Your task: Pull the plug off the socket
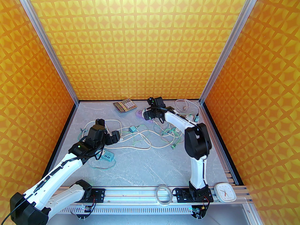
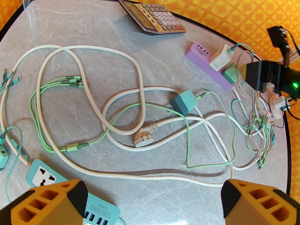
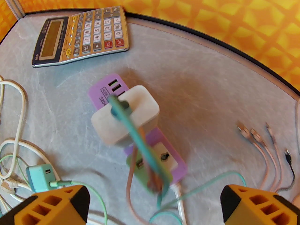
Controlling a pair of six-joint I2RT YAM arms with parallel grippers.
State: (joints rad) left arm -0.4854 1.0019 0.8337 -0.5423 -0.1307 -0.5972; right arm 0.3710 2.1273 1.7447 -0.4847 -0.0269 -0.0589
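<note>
Now right pincer (image 3: 153, 196) apart over white plug (image 3: 125, 114) on purple socket (image 3: 99, 96) — green plug (image 3: 135, 172) blurred; left pincer (image 2: 152, 196) apart too.

Setting: enclosed robot test cell, lab type. Orange patterned panels (image 1: 150, 43) on aluminium posts (image 1: 46, 43) wall a grey table (image 1: 145, 163). A mounting rail (image 1: 131, 192) runs along the near edge.

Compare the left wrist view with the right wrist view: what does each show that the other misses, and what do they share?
Left wrist, not right wrist: the teal socket strip. Right wrist, not left wrist: the empty socket on the purple strip. Shared: the calculator, the purple strip and the white charger plugged into it.
</note>
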